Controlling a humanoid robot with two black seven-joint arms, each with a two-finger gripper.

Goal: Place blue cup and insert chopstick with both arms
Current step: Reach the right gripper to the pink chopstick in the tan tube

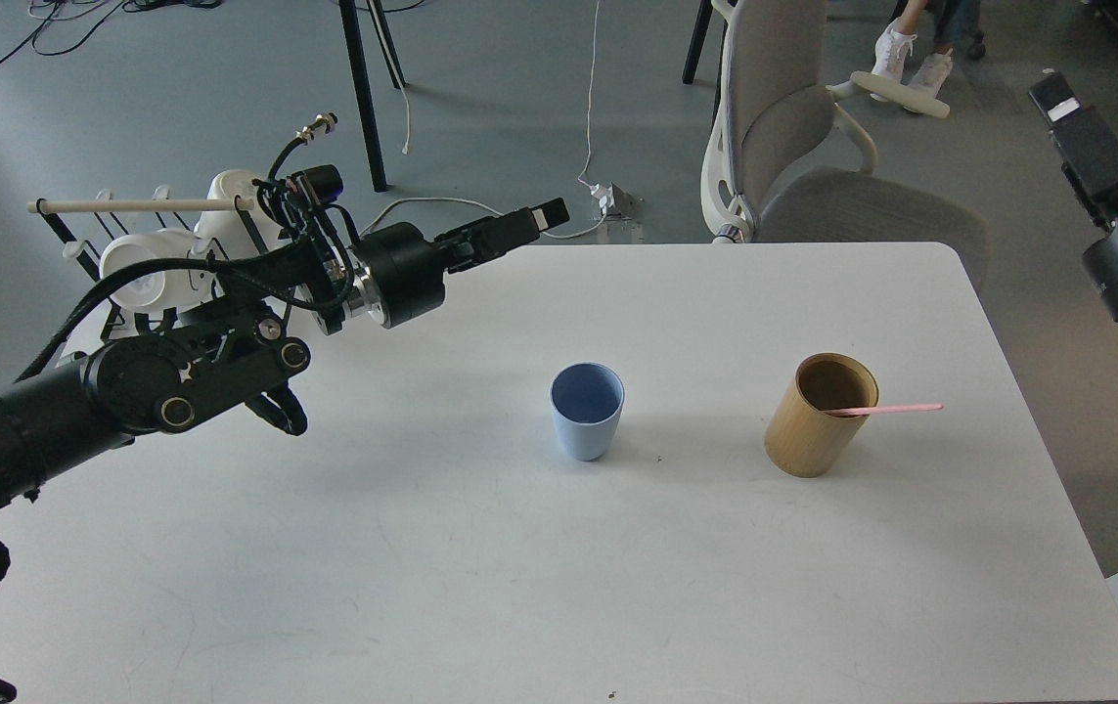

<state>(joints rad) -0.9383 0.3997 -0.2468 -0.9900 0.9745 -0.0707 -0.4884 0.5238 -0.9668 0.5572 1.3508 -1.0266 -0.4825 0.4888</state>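
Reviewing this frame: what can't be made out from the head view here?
- Left gripper: seen side-on and dark, so open or shut cannot be told.
- Right gripper: small, near the right edge; its fingers cannot be told apart.
- Chopstick: its lower end is hidden inside the wooden cup.
- White mugs on the rack: partly covered by the left arm.

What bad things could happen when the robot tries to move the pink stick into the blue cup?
1. The chopstick leans in the wooden cup, poking over its rim. Pulling it sideways might tip that cup.
2. The blue cup stands alone and looks light, so a poke on its rim might knock it over.
3. The right gripper is off beyond the table edge, so it has a long reach first.
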